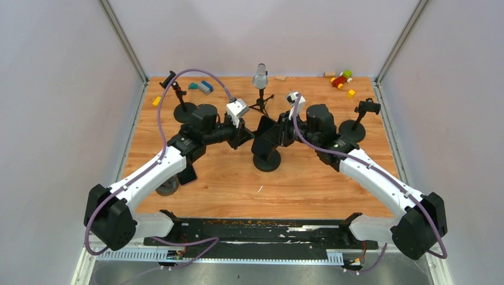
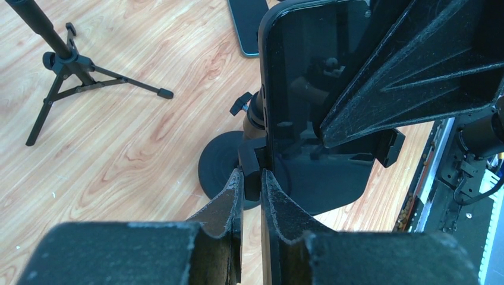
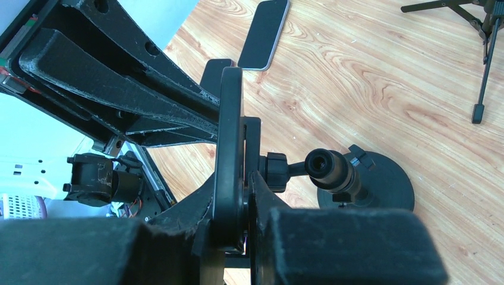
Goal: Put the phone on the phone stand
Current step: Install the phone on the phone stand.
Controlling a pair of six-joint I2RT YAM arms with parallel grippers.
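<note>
The black phone (image 1: 263, 139) stands upright over the phone stand (image 1: 266, 161) at mid-table. In the right wrist view the phone (image 3: 230, 119) is seen edge-on, and my right gripper (image 3: 246, 178) is shut on it, against the stand's holder. The stand's ball joint and pole (image 3: 330, 169) rise from its round base (image 3: 386, 184). In the left wrist view the phone's dark screen (image 2: 309, 65) faces the camera. My left gripper (image 2: 252, 173) is shut on the stand's clamp (image 2: 254, 157) just beside the phone's edge.
A second phone (image 3: 264, 32) lies flat on the wood near the left arm. A microphone on a tripod (image 1: 260, 80) stands behind. Two other stands (image 1: 181, 104) (image 1: 356, 122) flank the arms. Toy blocks (image 1: 342, 80) lie at the back, and a roll (image 1: 167, 186) sits under the left arm.
</note>
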